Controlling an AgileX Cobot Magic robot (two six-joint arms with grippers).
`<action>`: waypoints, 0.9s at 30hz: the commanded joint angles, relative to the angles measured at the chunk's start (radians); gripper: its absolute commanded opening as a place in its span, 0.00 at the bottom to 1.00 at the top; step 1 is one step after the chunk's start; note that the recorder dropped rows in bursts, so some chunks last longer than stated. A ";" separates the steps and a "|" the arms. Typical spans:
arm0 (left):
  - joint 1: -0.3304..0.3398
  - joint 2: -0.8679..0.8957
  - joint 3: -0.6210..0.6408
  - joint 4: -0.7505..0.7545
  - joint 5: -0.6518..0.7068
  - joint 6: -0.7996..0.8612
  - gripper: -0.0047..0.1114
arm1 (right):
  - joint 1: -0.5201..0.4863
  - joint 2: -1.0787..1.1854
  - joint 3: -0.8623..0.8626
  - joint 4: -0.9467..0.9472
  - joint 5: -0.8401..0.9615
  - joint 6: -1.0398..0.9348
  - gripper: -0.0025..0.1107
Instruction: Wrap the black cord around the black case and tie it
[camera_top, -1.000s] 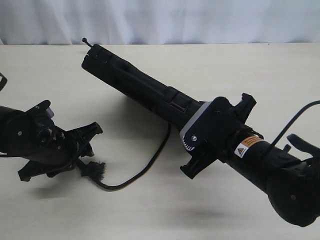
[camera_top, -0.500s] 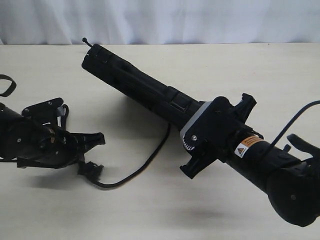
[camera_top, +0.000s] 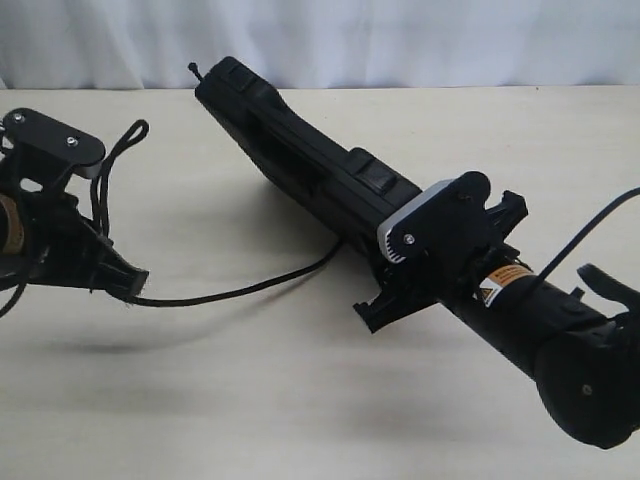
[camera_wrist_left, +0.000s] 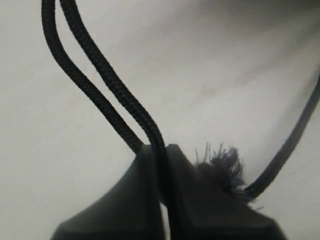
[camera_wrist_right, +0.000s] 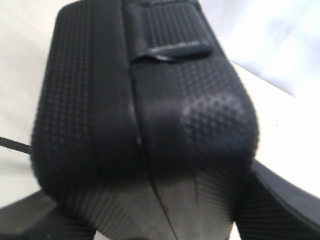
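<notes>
My right hand (camera_top: 425, 262) clamps the black case (camera_top: 300, 150) tilted up, so my left hand (camera_top: 118, 282), pinching the black cord (camera_top: 240, 290), can wrap beneath it.

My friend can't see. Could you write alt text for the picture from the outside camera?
The right claw grips one end of a long black case, held at a slant above a pale table. The left claw pinches a black cord that runs nearly taut across the table to beneath the case.
</notes>
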 joint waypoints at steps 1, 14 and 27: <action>0.001 -0.083 0.004 0.008 0.015 0.166 0.04 | -0.001 0.011 0.016 0.046 0.128 0.125 0.06; 0.001 -0.137 0.013 -0.295 0.053 1.073 0.04 | -0.001 0.011 0.016 0.046 0.122 0.195 0.06; -0.058 -0.206 0.013 -0.292 -0.121 1.188 0.04 | -0.001 0.011 0.016 0.046 0.101 0.194 0.06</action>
